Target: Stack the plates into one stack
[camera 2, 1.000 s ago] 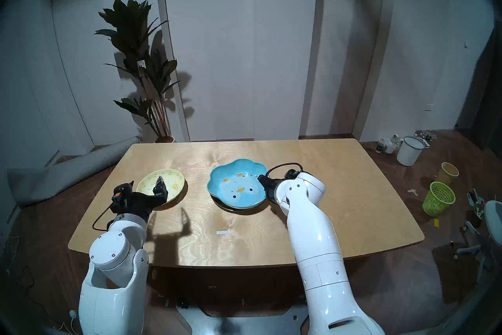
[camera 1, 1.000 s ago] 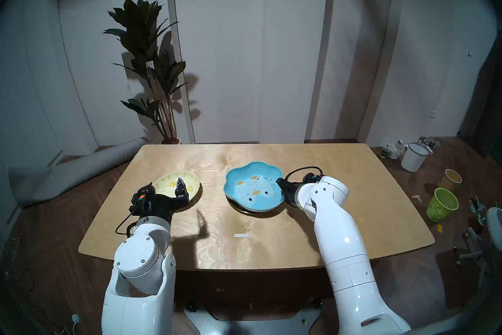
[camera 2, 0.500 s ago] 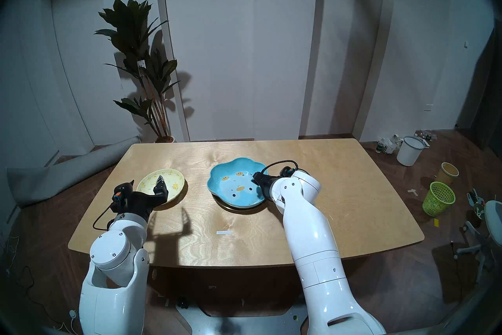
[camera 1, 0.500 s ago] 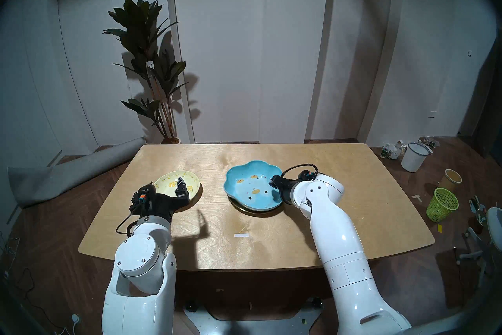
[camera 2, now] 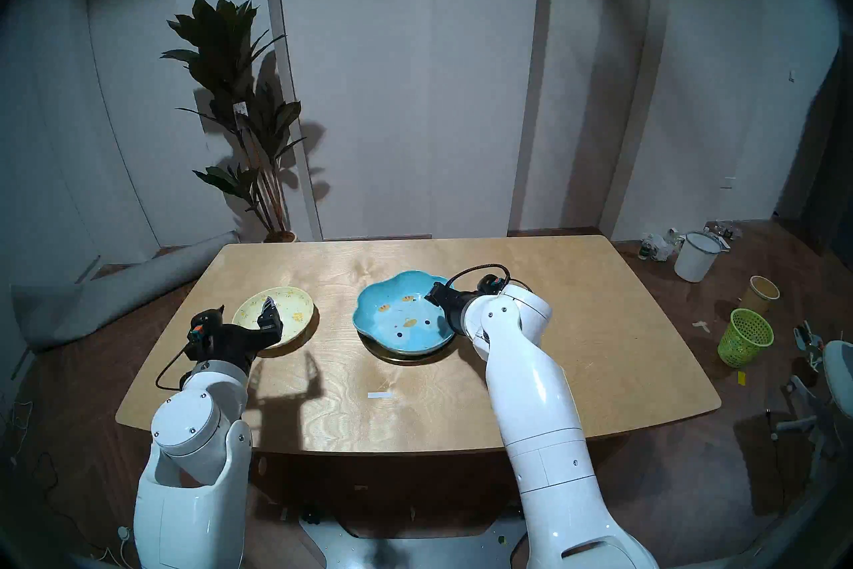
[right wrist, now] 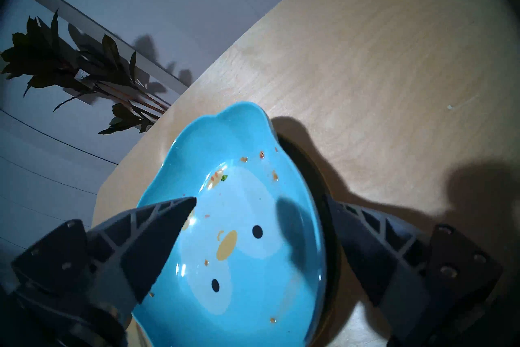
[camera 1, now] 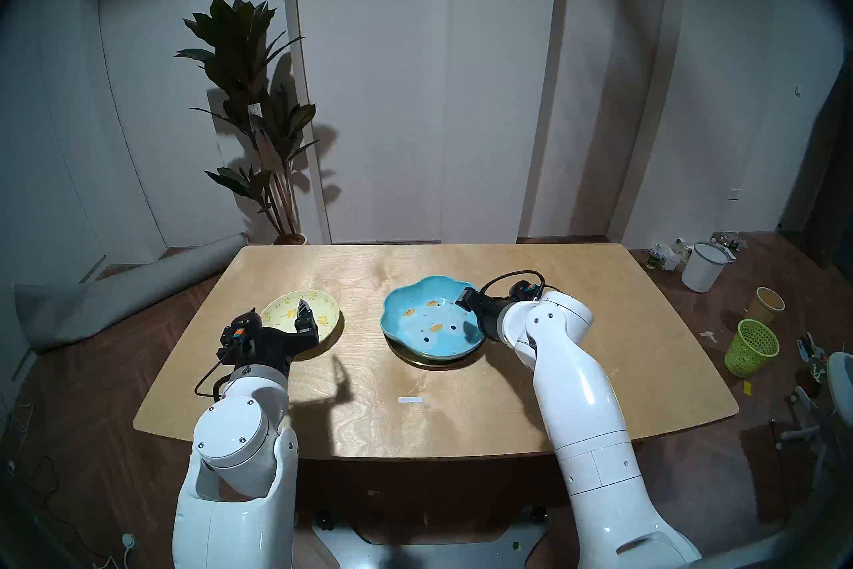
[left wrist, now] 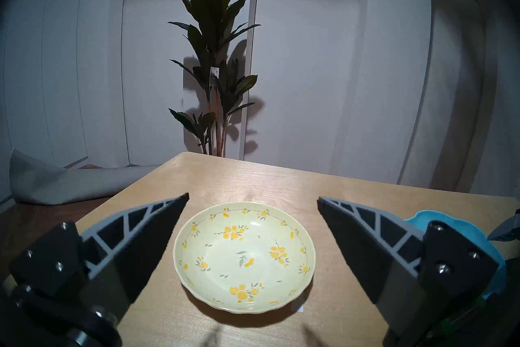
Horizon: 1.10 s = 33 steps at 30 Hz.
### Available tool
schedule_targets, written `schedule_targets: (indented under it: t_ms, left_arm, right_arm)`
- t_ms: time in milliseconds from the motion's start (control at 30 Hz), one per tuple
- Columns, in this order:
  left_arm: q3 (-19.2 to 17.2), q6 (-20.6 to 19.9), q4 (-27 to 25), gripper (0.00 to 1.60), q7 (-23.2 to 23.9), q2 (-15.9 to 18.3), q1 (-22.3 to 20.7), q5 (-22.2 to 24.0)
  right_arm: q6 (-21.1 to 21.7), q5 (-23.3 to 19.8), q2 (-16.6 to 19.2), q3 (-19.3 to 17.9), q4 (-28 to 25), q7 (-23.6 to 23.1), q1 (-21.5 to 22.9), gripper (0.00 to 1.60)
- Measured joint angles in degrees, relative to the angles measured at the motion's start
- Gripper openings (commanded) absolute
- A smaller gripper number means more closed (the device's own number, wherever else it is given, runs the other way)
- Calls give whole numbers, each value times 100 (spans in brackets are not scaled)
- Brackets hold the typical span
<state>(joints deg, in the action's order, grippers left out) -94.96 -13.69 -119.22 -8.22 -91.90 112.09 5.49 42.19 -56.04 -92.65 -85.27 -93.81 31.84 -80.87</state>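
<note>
- A blue flower-shaped dish sits on a gold plate at about the centre of the wooden table; only the plate's near rim shows beneath the dish in the head views.
- Orange marks, dark dots and small food specks dot the dish's inside, seen clearly from the right wrist camera.
- The right gripper hangs over the dish's right edge with its jaws spread wide and nothing between them; one finger is above the dish's inside, the other outside the rim over the gold plate's dark edge.
- A pale-yellow dish with yellow flowers rests alone on the left half of the table, well apart from the blue dish.
- The left gripper is held level just short of the yellow dish, jaws fully apart and empty, one finger on each side of the dish in the wrist view.
- A strip of white tape lies on the table nearer the robot, and a potted plant stands by the wall behind.
</note>
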Motion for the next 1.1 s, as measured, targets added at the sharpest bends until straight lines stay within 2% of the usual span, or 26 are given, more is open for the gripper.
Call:
schedule_targets:
  t_ms: [200,400,533,700,933,1100]
  left_arm:
    - [4,-40,7,160,45,-2,-36,85]
    - [30,-28,129,160,102,-3,-137,182]
    - [73,33,353,160,121,14,-246,186]
    - [-39,22,609,160,96,33,-466,215]
    - [-293,14,719,160,-38,122,-770,220]
    - [-473,15,788,160,-104,261,-993,155]
  right_arm:
    - [100,49,81,-28,-440,188,1,160]
    - [-104,731,400,250,-887,161,-80,160]
    - [-296,1062,672,208,-1168,-80,-273,160]
    - [-540,1357,1035,-136,-1366,-351,-534,160]
    - [-868,1514,1486,-701,-1515,-762,-823,160]
    - [-1140,1605,1872,-1144,-1606,-1265,-1127,160]
